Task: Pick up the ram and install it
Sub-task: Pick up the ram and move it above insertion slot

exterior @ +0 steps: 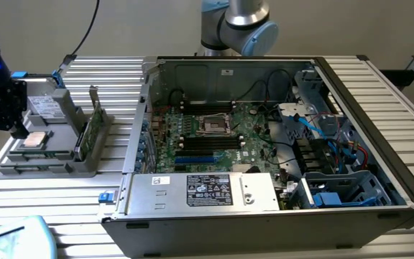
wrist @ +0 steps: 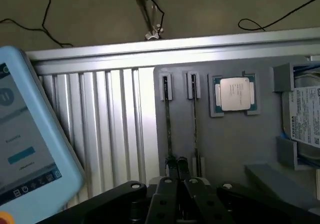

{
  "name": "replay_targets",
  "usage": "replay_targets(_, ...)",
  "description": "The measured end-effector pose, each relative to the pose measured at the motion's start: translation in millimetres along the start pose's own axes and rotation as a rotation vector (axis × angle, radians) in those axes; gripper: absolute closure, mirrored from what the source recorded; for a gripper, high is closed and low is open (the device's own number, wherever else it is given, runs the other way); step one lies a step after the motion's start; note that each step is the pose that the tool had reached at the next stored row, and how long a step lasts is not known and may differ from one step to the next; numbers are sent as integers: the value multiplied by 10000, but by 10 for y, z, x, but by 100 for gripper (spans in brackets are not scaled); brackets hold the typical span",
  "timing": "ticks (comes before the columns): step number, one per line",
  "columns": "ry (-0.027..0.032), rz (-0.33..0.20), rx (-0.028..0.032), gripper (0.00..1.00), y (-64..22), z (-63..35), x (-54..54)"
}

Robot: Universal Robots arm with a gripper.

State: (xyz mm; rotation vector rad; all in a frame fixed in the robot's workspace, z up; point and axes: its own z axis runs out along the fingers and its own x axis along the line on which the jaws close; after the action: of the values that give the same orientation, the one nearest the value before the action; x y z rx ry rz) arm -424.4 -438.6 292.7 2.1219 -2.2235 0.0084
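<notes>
The gripper (wrist: 176, 165) has its two fingers pressed together with nothing seen between them; in the wrist view the tips sit over one end of two side-by-side slots in the grey tray (wrist: 225, 144); whether they touch it I cannot tell; the ram (wrist: 168, 129) stands edge-up in one slot, a thin dark strip seen from above, with a like strip (wrist: 194, 129) in the slot just beside it; a square silver chip (wrist: 235, 94) lies in its seat next to the slots, and a hard disk (wrist: 305, 119) lies beyond the chip; the tray rests on a slatted metal table (wrist: 100, 119), near a blue-edged touch screen (wrist: 25, 134); in the exterior view the tray is at that view's left, with a green card with a metal bracket (exterior: 99, 132) upright in it; an open computer case (exterior: 264, 232) stands beside it, its main board (exterior: 214, 129) in view.
</notes>
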Motion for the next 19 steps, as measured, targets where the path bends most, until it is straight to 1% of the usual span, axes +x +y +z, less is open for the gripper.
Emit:
replay_targets(3,-3,-540,28,90,0,8,-1)
replay_targets(6,-36,-1091,56,90,0,14,-2)
replay_targets(7,-39,-1201,61,90,-1,16,-3)
replay_targets(15,-32,-1275,59,90,0,18,-11)
replay_targets(16,-33,-1275,60,89,0,18,-11)
replay_targets(17,-32,-1275,59,82,0,18,-11)
replay_targets(19,-32,-1275,59,82,0,18,-11)
